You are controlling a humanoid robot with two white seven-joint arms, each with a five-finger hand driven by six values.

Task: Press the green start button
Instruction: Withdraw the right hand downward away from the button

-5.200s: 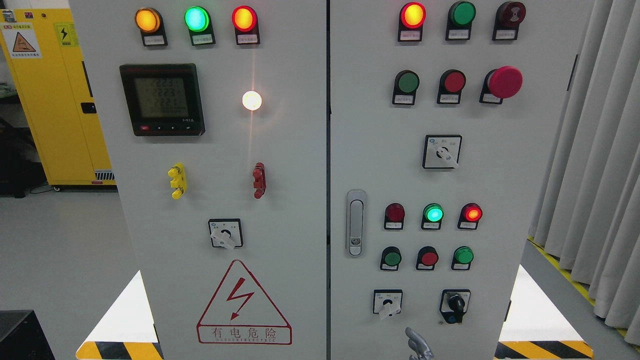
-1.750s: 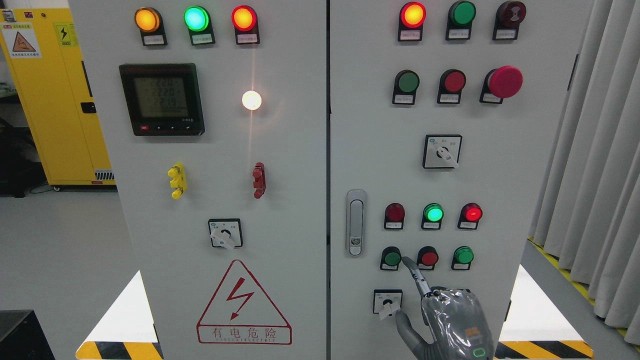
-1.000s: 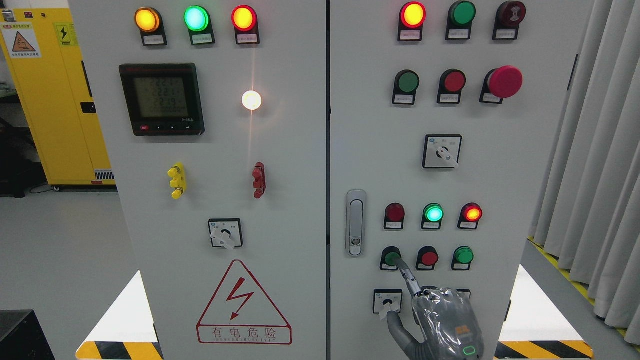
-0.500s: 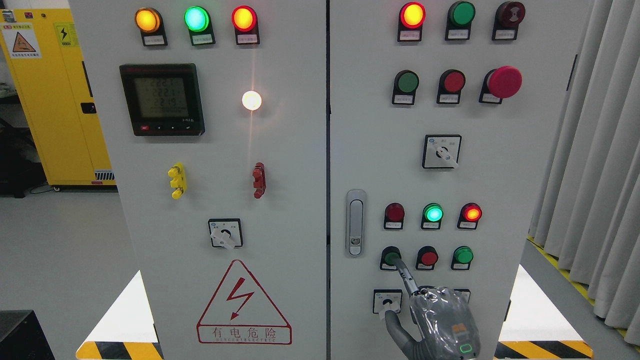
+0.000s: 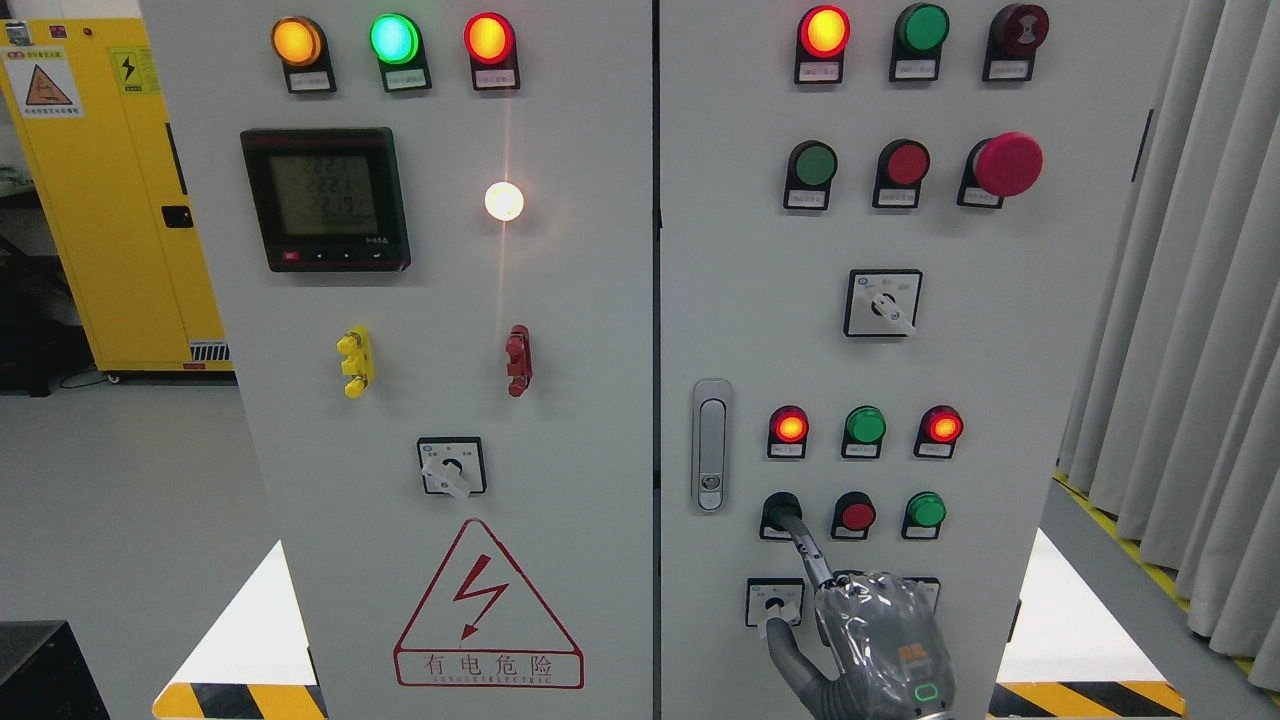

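My right hand [image 5: 880, 640] comes up from the bottom edge against the right door of the grey control cabinet [image 5: 1000, 380]. Its index finger [image 5: 808, 548] is stretched out straight, the tip resting on the green start button [image 5: 779, 511]; my other fingers are curled in and grasp nothing, while the thumb [image 5: 785, 648] lies in front of the small selector switch [image 5: 775, 603] beneath. The green start button sits leftmost in the lower row of three, just beside the red push button [image 5: 856, 515], with another green push button [image 5: 926, 510] at the row's right end. In the row above, the left red lamp [image 5: 789, 426] and the right red lamp [image 5: 943, 426] glow, and the green lamp [image 5: 865, 426] between them is dark. The grey door handle [image 5: 711, 445] stands left of these rows.
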